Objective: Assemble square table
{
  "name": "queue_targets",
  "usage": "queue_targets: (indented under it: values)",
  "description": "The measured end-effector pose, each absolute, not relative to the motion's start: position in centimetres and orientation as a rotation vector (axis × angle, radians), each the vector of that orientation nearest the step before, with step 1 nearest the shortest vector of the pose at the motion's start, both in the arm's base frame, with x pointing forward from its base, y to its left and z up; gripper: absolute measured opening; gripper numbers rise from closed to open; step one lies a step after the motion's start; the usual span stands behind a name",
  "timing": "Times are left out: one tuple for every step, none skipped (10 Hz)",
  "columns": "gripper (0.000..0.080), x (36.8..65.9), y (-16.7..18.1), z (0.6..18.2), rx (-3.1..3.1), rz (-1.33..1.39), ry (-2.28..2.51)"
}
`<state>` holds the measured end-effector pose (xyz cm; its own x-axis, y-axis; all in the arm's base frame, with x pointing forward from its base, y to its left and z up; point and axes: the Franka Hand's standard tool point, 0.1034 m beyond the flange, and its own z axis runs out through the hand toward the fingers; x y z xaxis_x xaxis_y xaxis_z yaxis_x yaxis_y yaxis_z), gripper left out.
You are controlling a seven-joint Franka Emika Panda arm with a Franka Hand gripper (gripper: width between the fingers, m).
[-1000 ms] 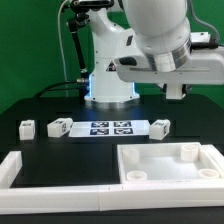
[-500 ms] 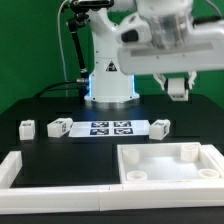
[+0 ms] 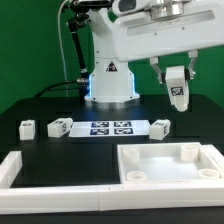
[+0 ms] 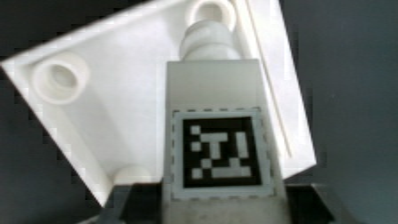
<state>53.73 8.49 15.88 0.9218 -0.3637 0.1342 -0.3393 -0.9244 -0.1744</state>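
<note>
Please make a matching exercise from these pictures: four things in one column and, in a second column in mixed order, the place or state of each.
Things:
1 square panel
2 marker board
3 gripper
4 border bar

Places or states:
A shut on a leg, raised in the air
B exterior view's lower right
C flat between leg blocks
D exterior view's lower left

Pairs: 1-B, 2-C, 3-A, 4-D

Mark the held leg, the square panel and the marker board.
held leg (image 3: 178, 89): exterior view, its tagged face.
square panel (image 3: 160, 162): exterior view, bare floor inside its rim.
marker board (image 3: 111, 128): exterior view, middle, between tags.
</note>
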Motion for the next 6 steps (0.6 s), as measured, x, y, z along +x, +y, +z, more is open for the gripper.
queue_targets:
  values:
    - [0.0291,53.2,8.4,13.4,-2.938,-0.349,0.506]
    - [0.0291,54.3,8.4,12.5,-2.925,-0.428,0.508]
    - [0.0291,56.1,8.9,13.0,-2.901,-0.543,0.494]
    - [0.0291,57.2,8.7,13.4,-2.887,-0.645,0.474]
    - [0.0291,57.6,9.9,13.5,-2.875,-0.692,0.465]
    - [0.0291,57.6,12.5,14.2,-2.846,-0.742,0.472]
